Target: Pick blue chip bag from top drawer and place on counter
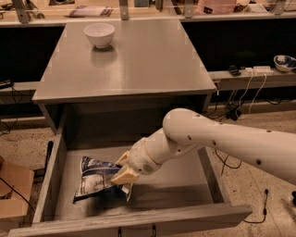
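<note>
The blue chip bag (pixel 96 179) is crinkled dark-blue foil with a white label panel. It hangs tilted in the left part of the open top drawer (pixel 210 181), raised off the floor. My gripper (pixel 123 170) reaches into the drawer from the right and is shut on the bag's right edge, one finger above and one below. The grey counter (pixel 138 60) lies above and behind the drawer, with a white bowl (pixel 99 34) at its back left.
A long cluttered shelf with metal posts (pixel 138 11) runs behind the counter. A cardboard box (pixel 14 194) stands on the floor at the left. Cables (pixel 236 109) and a lower ledge with a power strip (pixel 259 70) are at the right.
</note>
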Motion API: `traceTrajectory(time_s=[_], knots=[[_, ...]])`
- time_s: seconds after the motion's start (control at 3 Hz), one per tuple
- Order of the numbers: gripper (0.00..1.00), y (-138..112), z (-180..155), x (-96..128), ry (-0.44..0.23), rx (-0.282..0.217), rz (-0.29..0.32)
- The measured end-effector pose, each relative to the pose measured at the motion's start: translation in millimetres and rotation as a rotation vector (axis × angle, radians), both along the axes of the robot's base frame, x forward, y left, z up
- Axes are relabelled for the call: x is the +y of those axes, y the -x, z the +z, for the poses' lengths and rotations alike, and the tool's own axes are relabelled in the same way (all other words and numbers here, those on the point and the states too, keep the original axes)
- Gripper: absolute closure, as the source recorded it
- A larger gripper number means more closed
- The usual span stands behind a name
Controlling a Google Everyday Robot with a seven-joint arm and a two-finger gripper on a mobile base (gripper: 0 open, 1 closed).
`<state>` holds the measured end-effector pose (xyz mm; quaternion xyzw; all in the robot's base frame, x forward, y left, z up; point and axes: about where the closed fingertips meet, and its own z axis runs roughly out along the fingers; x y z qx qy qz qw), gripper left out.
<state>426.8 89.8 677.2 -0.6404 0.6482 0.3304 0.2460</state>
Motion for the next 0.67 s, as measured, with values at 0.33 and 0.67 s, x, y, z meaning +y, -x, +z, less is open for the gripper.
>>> traceTrajectory(time_s=[0.33,0.67], knots=[[1.0,-20.0,59.5,-33.9,-0.027,-0.106,-0.071],[1.0,-43.6,113.0,-65.8,-0.019,-0.206,-0.112]])
